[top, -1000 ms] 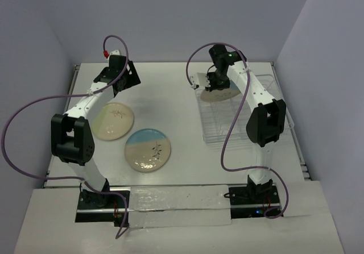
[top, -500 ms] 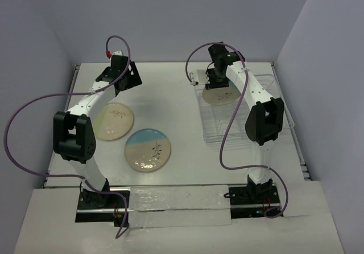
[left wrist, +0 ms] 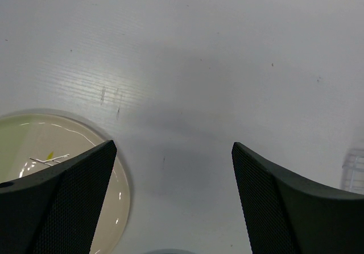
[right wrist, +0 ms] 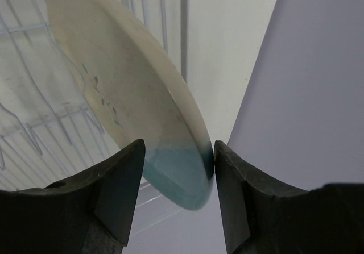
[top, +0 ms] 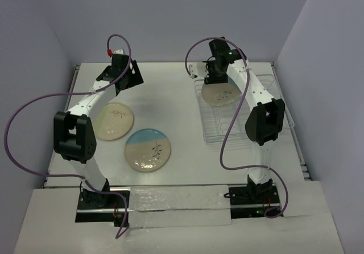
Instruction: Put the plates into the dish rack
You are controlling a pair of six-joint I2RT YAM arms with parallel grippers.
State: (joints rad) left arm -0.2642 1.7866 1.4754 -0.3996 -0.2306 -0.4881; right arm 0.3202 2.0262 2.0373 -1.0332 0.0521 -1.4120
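A half-blue, half-cream plate (top: 220, 95) leans on edge between the wires of the dish rack (top: 244, 130). My right gripper (top: 211, 76) is at its far rim. In the right wrist view the jaws stand open around the plate's blue edge (right wrist: 170, 174); the rim lies against the right finger (right wrist: 239, 197) and a gap shows on the left. A cream plate (top: 114, 120) and a second blue-and-cream plate (top: 149, 150) lie flat on the table at the left. My left gripper (top: 122, 75) hangs open over bare table beyond the cream plate (left wrist: 51, 152), holding nothing.
The rack's wire dividers (right wrist: 34, 112) run behind the leaning plate. The back wall rises just beyond the rack. A clear corner of the rack (left wrist: 355, 171) shows at the right edge of the left wrist view.
My right gripper has opened off the plate and drawn back toward the wall. The plate has settled lower into the rack. The left arm has barely moved.
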